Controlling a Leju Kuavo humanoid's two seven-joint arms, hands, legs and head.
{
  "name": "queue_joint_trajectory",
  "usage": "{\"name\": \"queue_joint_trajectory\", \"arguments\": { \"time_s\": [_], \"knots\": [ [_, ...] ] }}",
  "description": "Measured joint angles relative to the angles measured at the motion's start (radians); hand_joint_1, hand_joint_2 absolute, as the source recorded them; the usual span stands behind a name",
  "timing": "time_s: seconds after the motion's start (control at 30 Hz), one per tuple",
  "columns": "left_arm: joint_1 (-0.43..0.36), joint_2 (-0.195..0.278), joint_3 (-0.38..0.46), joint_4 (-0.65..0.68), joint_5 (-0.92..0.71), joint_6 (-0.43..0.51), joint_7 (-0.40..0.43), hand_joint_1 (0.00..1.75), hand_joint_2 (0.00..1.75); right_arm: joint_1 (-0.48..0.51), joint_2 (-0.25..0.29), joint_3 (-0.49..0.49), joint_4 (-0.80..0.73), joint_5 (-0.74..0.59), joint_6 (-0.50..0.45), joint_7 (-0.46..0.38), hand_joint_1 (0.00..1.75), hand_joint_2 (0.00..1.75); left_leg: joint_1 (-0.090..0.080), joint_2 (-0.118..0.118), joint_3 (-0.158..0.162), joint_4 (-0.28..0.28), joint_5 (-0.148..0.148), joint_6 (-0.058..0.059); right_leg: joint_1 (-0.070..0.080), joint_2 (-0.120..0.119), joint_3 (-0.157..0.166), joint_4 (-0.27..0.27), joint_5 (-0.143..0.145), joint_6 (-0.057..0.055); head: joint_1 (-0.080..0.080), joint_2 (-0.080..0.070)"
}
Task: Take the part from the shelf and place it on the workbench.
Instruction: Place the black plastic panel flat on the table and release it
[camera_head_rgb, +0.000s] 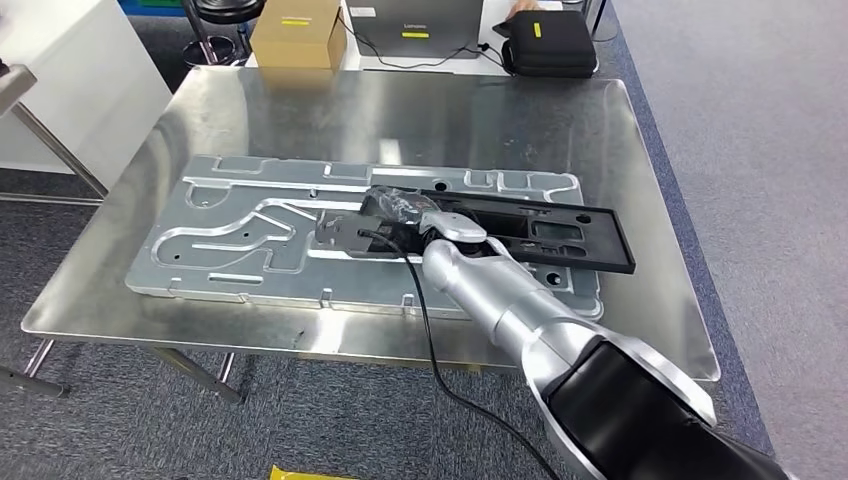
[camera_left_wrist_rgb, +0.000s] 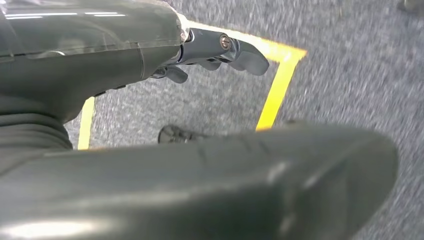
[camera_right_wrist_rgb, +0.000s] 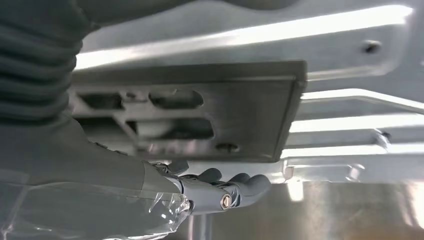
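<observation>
One hand matters — the right hand (camera_head_rgb: 400, 215), fingers (camera_right_wrist_rgb: 240, 182) open and clear of the black part (camera_head_rgb: 540, 228) at the desk's (camera_head_rgb: 640, 180) three o'clock, has let go of it on the grey plate (camera_head_rgb: 240, 250) — and should now move away.

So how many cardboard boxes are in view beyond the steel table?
1: a brown cardboard box with a yellow label, past the shiny steel table's far edge, left of the grey laptop. Others may be hidden.

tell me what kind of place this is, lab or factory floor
Most likely a robot test lab or workshop rather than a production line. A metal workbench holds a stamped aluminium plate with a black part on it; behind are a laptop and cardboard box, on grey carpet.
</observation>
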Motion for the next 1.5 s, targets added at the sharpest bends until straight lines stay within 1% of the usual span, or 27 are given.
{"name": "queue_joint_trajectory", "arguments": {
  "time_s": [0.07,0.1,0.17,0.23,0.27,0.3,0.37,0.43,0.5,0.57,0.63,0.7,0.73,0.77,0.8,0.87,0.93,1.03,1.07,1.13,1.2,1.23,1.27,1.3,1.4,1.43,1.5],
  "knots": [
    [-0.005,-0.002,-0.005,0.001,-0.004,-0.007,0.005,0.00,0.00,-0.002,0.000,-0.074,0.004,-0.109,0.016,-0.080,0.00,0.00,0.002,0.001,-0.007,0.021,-0.019,-0.012,-0.006,-0.001,0.006,-0.011,0.006,-0.007,-0.001,0.000],
    [-0.008,-0.004,-0.007,0.002,-0.005,-0.011,0.006,0.00,0.00,-0.004,0.001,-0.116,0.005,-0.165,0.029,-0.134,0.00,0.00,0.004,0.002,-0.021,0.057,-0.042,-0.018,-0.009,-0.001,0.009,-0.016,0.009,-0.009,-0.002,0.000],
    [-0.012,-0.007,-0.011,0.003,-0.006,-0.020,0.006,0.00,0.00,-0.008,0.001,-0.205,0.000,-0.262,0.044,-0.262,0.00,0.00,0.011,0.002,-0.072,0.177,-0.104,-0.029,-0.010,-0.003,0.010,-0.017,0.009,-0.011,-0.004,0.000],
    [-0.012,-0.009,-0.013,0.004,-0.003,-0.029,0.001,0.00,0.00,-0.010,0.000,-0.289,-0.019,-0.323,0.026,-0.400,0.00,0.00,0.019,0.002,-0.111,0.264,-0.128,-0.039,-0.012,-0.003,0.010,-0.016,0.009,-0.010,-0.004,0.000],
    [-0.010,-0.010,-0.014,0.004,0.000,-0.033,-0.005,0.00,0.00,-0.011,-0.002,-0.326,-0.036,-0.341,0.006,-0.464,0.00,0.00,0.023,0.003,-0.108,0.257,-0.112,-0.043,-0.014,-0.003,0.010,-0.014,0.007,-0.008,-0.004,0.000],
    [-0.008,-0.010,-0.014,0.004,0.004,-0.036,-0.012,0.00,0.00,-0.013,-0.005,-0.361,-0.061,-0.351,-0.014,-0.516,0.00,0.00,0.027,0.004,-0.086,0.212,-0.081,-0.047,-0.017,-0.002,0.011,-0.012,0.005,-0.005,-0.004,0.000],
    [-0.004,-0.011,-0.014,0.005,0.011,-0.040,-0.026,0.00,0.00,-0.009,-0.019,-0.423,-0.138,-0.345,-0.060,-0.577,0.00,0.00,0.032,0.004,-0.023,0.080,-0.022,-0.053,-0.020,-0.001,0.012,-0.006,0.000,0.006,-0.005,0.000],
    [0.001,-0.013,-0.014,0.006,0.024,-0.046,-0.034,0.00,0.00,0.023,-0.051,-0.479,-0.272,-0.300,-0.118,-0.592,0.00,0.00,0.029,0.002,0.010,0.011,-0.008,-0.042,-0.017,-0.002,0.010,-0.003,-0.001,0.019,-0.007,0.000],
    [0.009,-0.013,-0.010,0.007,0.037,-0.052,-0.036,0.00,0.00,0.086,-0.101,-0.529,-0.453,-0.236,-0.166,-0.581,0.00,0.00,0.025,-0.003,0.012,0.006,-0.010,-0.021,-0.016,-0.006,0.012,-0.007,0.001,0.032,-0.008,0.000],
    [0.019,-0.013,-0.006,0.007,0.046,-0.054,-0.034,0.00,0.00,0.157,-0.157,-0.581,-0.628,-0.187,-0.196,-0.576,0.00,0.00,0.024,-0.005,0.013,0.001,-0.003,-0.003,-0.019,-0.008,0.010,0.006,-0.014,0.043,-0.008,0.000],
    [0.025,-0.014,-0.001,0.007,0.053,-0.054,-0.030,0.00,0.00,0.228,-0.216,-0.638,-0.777,-0.153,-0.232,-0.582,0.00,0.00,0.023,-0.006,0.012,-0.004,0.004,0.011,-0.022,-0.005,-0.026,0.090,-0.072,0.049,-0.007,0.000],
    [0.028,-0.014,0.004,0.007,0.061,-0.053,-0.030,0.00,0.00,0.318,-0.282,-0.695,-0.902,-0.123,-0.283,-0.600,0.00,0.00,0.018,-0.007,0.009,-0.004,0.007,0.020,-0.020,-0.004,-0.081,0.216,-0.134,0.051,-0.007,0.000],
    [0.031,-0.014,0.008,0.007,0.065,-0.052,-0.032,0.00,0.00,0.377,-0.316,-0.726,-0.958,-0.113,-0.313,-0.617,0.00,0.00,0.016,-0.009,0.008,-0.004,0.008,0.023,-0.019,-0.003,-0.095,0.253,-0.145,0.051,-0.007,0.000],
    [0.034,-0.015,0.012,0.007,0.070,-0.051,-0.036,0.00,0.00,0.443,-0.352,-0.763,-1.010,-0.110,-0.343,-0.636,0.00,0.00,0.013,-0.012,0.007,-0.004,0.009,0.025,-0.018,-0.003,-0.091,0.253,-0.137,0.050,-0.007,0.000],
    [0.038,-0.016,0.017,0.007,0.075,-0.051,-0.040,0.00,0.00,0.514,-0.386,-0.804,-1.057,-0.112,-0.365,-0.656,0.00,0.00,0.010,-0.015,0.006,-0.004,0.009,0.027,-0.017,-0.003,-0.068,0.215,-0.115,0.046,-0.007,0.000],
    [0.048,-0.020,0.026,0.007,0.084,-0.051,-0.048,0.00,0.00,0.653,-0.448,-0.896,-1.142,-0.123,-0.385,-0.694,0.00,0.00,0.004,-0.019,0.004,-0.002,0.010,0.028,-0.011,-0.005,0.009,0.081,-0.063,0.033,-0.008,0.000],
    [0.056,-0.024,0.034,0.007,0.088,-0.053,-0.057,0.00,0.00,0.781,-0.490,-0.999,-1.210,-0.128,-0.377,-0.722,0.00,0.00,-0.002,-0.020,0.003,0.000,0.011,0.026,-0.004,-0.009,0.054,-0.004,-0.037,0.025,-0.009,0.000],
    [0.060,-0.025,0.045,0.007,0.093,-0.054,-0.066,0.00,0.00,0.963,-0.514,-1.158,-1.282,-0.112,-0.357,-0.724,0.00,0.00,-0.002,-0.020,-0.001,0.002,0.013,0.014,-0.004,-0.012,0.055,-0.019,-0.022,0.018,-0.008,0.000],
    [0.061,-0.026,0.049,0.007,0.095,-0.055,-0.067,0.00,0.00,1.014,-0.517,-1.207,-1.297,-0.104,-0.347,-0.722,0.00,0.00,-0.003,-0.016,-0.006,0.011,-0.001,0.008,-0.007,-0.014,0.050,-0.023,-0.015,0.013,-0.009,0.000],
    [0.062,-0.027,0.055,0.007,0.098,-0.055,-0.069,0.00,0.00,1.099,-0.517,-1.299,-1.319,-0.089,-0.308,-0.731,0.00,0.00,-0.001,-0.007,-0.028,0.079,-0.075,-0.004,-0.013,-0.017,0.034,-0.028,0.001,0.005,-0.014,0.000],
    [0.061,-0.028,0.060,0.007,0.103,-0.054,-0.070,0.00,0.00,1.157,-0.515,-1.392,-1.331,-0.074,-0.250,-0.748,0.00,0.00,0.004,-0.001,-0.053,0.199,-0.173,-0.015,-0.014,-0.018,0.012,-0.027,0.016,0.001,-0.018,0.000],
    [0.060,-0.028,0.064,0.007,0.106,-0.053,-0.070,0.00,0.00,1.176,-0.512,-1.438,-1.333,-0.067,-0.217,-0.754,0.00,0.00,0.005,0.000,-0.053,0.242,-0.203,-0.018,-0.014,-0.018,0.000,-0.025,0.025,0.002,-0.018,0.000],
    [0.058,-0.028,0.068,0.007,0.109,-0.052,-0.070,0.00,0.00,1.191,-0.509,-1.483,-1.334,-0.060,-0.185,-0.757,0.00,0.00,0.006,0.000,-0.035,0.252,-0.214,-0.019,-0.014,-0.015,-0.013,-0.024,0.034,0.004,-0.018,0.000],
    [0.056,-0.028,0.070,0.006,0.110,-0.051,-0.070,0.00,0.00,1.203,-0.504,-1.526,-1.336,-0.053,-0.154,-0.759,0.00,0.00,0.006,0.000,0.004,0.218,-0.205,-0.018,-0.015,-0.012,-0.026,-0.021,0.043,0.007,-0.018,0.000],
    [0.050,-0.027,0.076,0.006,0.112,-0.051,-0.073,0.00,0.00,1.229,-0.480,-1.644,-1.356,-0.024,-0.087,-0.760,0.00,0.00,-0.001,-0.020,0.163,0.002,-0.156,0.000,-0.015,0.001,-0.055,-0.016,0.072,0.019,-0.017,0.000],
    [0.049,-0.027,0.077,0.006,0.113,-0.051,-0.075,0.00,0.00,1.233,-0.470,-1.676,-1.365,-0.012,-0.074,-0.760,0.00,0.00,-0.005,-0.025,0.187,-0.037,-0.147,0.009,-0.015,0.004,-0.058,-0.018,0.083,0.024,-0.017,0.000],
    [0.049,-0.027,0.081,0.005,0.117,-0.053,-0.079,0.00,0.00,1.239,-0.450,-1.724,-1.378,0.020,-0.061,-0.761,0.00,0.00,-0.014,-0.020,0.186,-0.047,-0.131,0.025,-0.017,0.013,-0.058,-0.029,0.107,0.035,-0.017,0.000]
  ]
}}
